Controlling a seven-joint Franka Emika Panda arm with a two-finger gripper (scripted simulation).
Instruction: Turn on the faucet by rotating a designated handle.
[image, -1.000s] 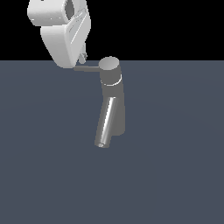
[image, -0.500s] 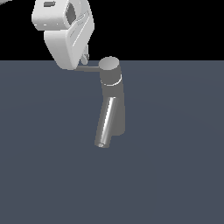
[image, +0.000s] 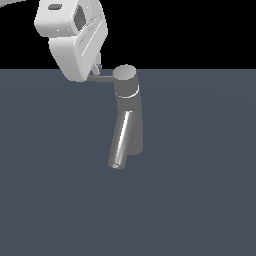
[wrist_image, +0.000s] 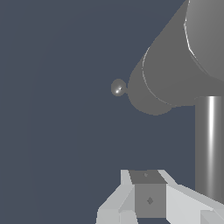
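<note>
The dark grey faucet (image: 131, 117) stands upright on the dark floor, with its round cap (image: 125, 75) on top and its shiny spout (image: 121, 140) slanting down toward the camera. The thin grey handle (image: 104, 77) sticks out from the cap toward the exterior view's left. My white gripper (image: 96, 68) hangs over the handle's outer end, fingers together and holding nothing, tips right at the rod. In the wrist view the faucet body (wrist_image: 175, 74), the spout tip (wrist_image: 118, 87) and the handle (wrist_image: 210, 144) show, with the shut gripper (wrist_image: 147, 175) just beside the handle.
The flat dark grey floor (image: 200, 200) spreads around the faucet. A black background lies behind it. No other objects show.
My gripper has shifted slightly toward the exterior view's right and turned a little. It now covers more of the handle's outer end. The faucet body has not moved.
</note>
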